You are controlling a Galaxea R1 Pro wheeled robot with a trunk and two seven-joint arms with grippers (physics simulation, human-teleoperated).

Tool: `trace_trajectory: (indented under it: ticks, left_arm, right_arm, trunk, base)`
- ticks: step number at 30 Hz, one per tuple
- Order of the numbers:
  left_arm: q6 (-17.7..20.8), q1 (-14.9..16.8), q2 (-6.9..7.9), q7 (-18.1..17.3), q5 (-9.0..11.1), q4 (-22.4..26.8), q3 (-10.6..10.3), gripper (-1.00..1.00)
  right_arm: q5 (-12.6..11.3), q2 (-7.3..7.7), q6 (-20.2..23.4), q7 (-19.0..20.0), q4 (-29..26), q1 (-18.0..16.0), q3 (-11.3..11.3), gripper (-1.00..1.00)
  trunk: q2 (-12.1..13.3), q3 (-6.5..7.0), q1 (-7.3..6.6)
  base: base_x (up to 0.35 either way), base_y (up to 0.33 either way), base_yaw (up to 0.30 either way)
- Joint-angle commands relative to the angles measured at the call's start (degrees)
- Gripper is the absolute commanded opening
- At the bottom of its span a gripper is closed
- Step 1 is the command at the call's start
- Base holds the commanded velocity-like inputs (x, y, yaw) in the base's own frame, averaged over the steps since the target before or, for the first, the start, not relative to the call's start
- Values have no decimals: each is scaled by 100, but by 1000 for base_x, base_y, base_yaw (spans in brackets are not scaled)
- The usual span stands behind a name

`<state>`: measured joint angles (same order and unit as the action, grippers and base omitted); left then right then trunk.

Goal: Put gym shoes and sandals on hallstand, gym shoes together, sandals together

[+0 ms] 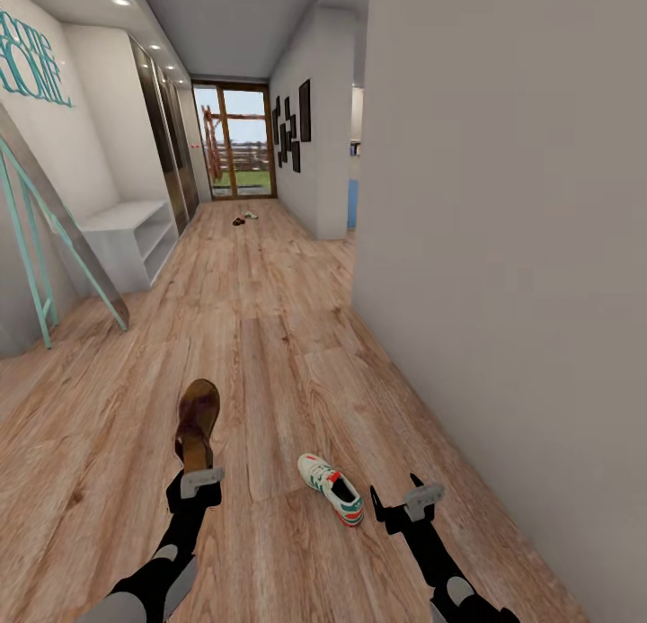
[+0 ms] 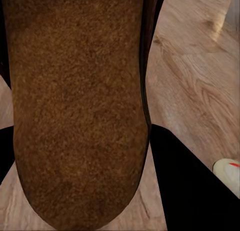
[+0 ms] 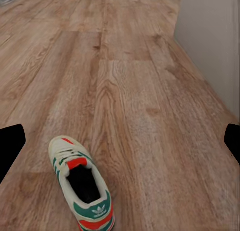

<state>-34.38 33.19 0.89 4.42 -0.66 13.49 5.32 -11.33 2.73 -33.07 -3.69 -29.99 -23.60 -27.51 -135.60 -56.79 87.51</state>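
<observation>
a brown sandal (image 1: 198, 421) is gripped at its heel by the left hand (image 1: 201, 481); it is judged light and stiff-soled. the right hand (image 1: 406, 506) is spread open, lower right, beside a gym shoe (image 1: 332, 488).

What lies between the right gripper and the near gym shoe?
Only bare corridor floor separates right gripper from gym shoe, seen in the head view.

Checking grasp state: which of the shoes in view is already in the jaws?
The brown sandal, sticking out of the left gripper. The white sneaker lies free on the floor; two more shoes lie far down the corridor.
</observation>
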Motion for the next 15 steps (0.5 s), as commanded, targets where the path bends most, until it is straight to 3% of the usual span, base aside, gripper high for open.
trace_trajectory:
  ticks: [1,15]
  left_arm:
    - [-14,7,-6,11,-10,-9,35,-100]
    - [-51,-18,-43,-11,-13,90,-2,-100]
  right_arm:
    - [-37,29,-14,-38,-9,-14,-50,100]
    - [-55,121,-4,-79,-42,-48,-44,100]
  trunk:
    - [-2,-5,-1]
    - [-2,-5,-1]
  base:
    - [0,0,0]
    - [0,0,0]
